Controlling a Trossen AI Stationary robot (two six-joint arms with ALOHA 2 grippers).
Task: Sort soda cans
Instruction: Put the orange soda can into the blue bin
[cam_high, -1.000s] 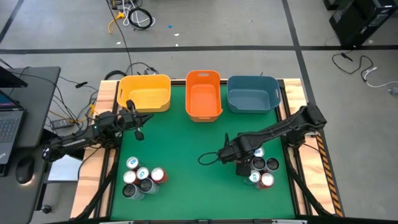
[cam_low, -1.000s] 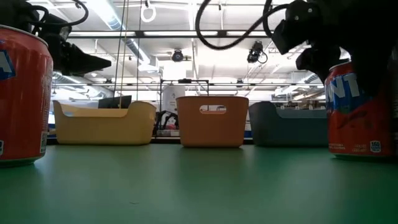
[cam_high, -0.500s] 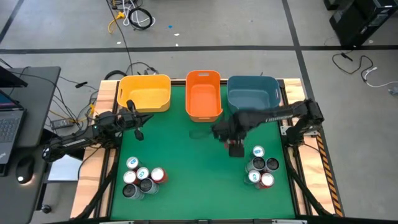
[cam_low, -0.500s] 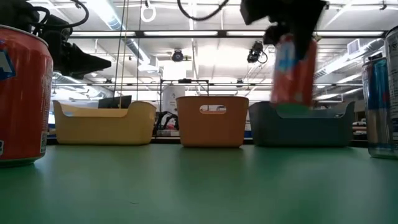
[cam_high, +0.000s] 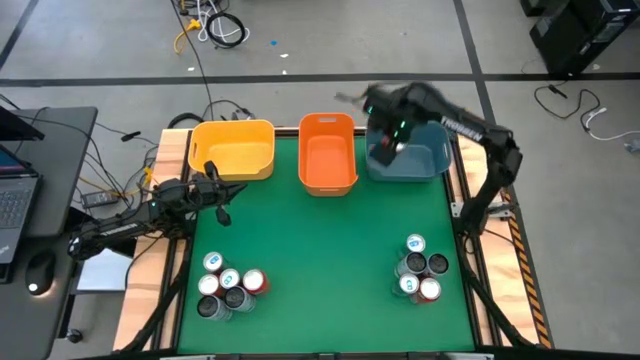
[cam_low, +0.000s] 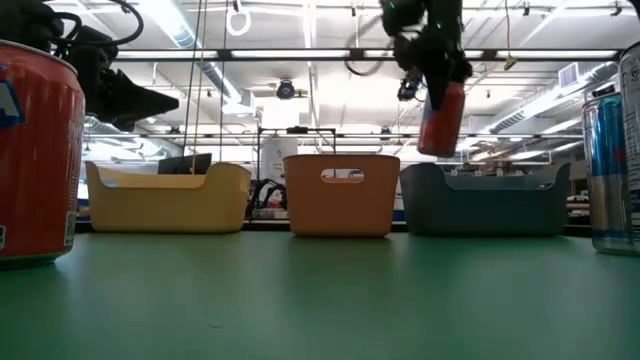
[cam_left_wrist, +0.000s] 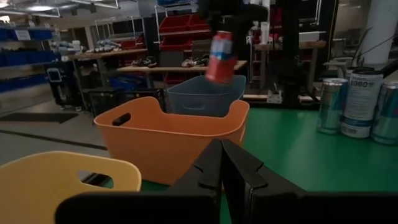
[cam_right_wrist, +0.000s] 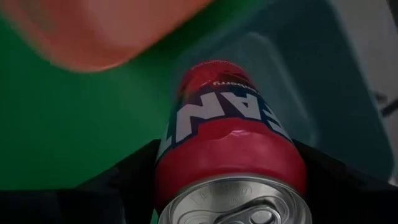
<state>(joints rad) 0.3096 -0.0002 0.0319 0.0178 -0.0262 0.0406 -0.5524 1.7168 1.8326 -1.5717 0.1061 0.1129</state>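
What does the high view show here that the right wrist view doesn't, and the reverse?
Only the high view shows the left gripper shut, idling near the yellow bin, and two can clusters. Only the right wrist view shows the red can close up, with white lettering and its silver top. Both show the right gripper carrying it over the blue bin.

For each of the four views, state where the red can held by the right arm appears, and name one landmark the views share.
High view: red can above the blue bin's left end.
Low view: can hanging above that bin.
Left wrist view: can over the bin, behind the orange one.
Right wrist view: can fills the centre, between the jaws.
Shared landmark: blue bin.
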